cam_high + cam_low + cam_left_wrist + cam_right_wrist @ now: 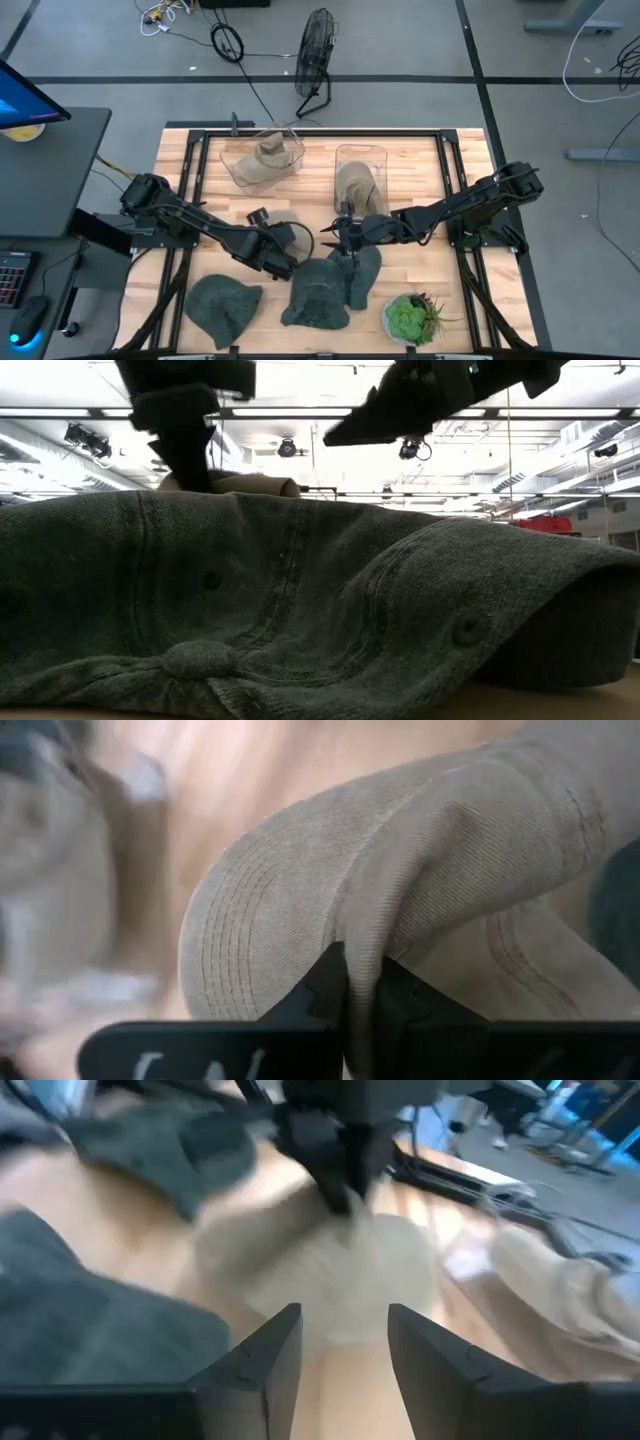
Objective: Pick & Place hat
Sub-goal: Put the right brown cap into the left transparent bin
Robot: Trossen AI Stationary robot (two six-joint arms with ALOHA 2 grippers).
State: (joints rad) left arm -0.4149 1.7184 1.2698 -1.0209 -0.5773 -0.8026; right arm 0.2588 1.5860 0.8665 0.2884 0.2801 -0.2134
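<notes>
Tan hat (420, 870): pinched at its brim by the left tool; in the left wrist view its ribbed cloth folds over the tool's tips. It sits near the middle of the table, hard to pick out from above because the left arm covers it.
Left tool (355, 990): fingers pressed together on the tan hat's edge; from above it lies at about the table's centre (290, 240).
Right tool (345, 1345) (335, 238): fingers spread apart with nothing between them, pointing at a pale blurred patch of cloth and the left arm's dark tip beyond; from above it hangs just beside the left tool.
Green hats: three on the near side of the table, one at the left (222, 308), one in the middle (318, 293), one just right of it (362, 272), partly under the right tool. One fills the low view (300, 610) and blocks most of the table behind it.
Clear bins: two at the far side, each with a tan hat inside, left (262, 158) and right (360, 178).
Plant (410, 318): small green succulent at the near right corner.
Table (410, 150): light wood with a black frame.
Off the table: a fan (315, 55) and cables on the floor.
Writing: white letters on the left tool's body, cut off and unreadable.
Hard to make out: the right wrist view is blurred.
</notes>
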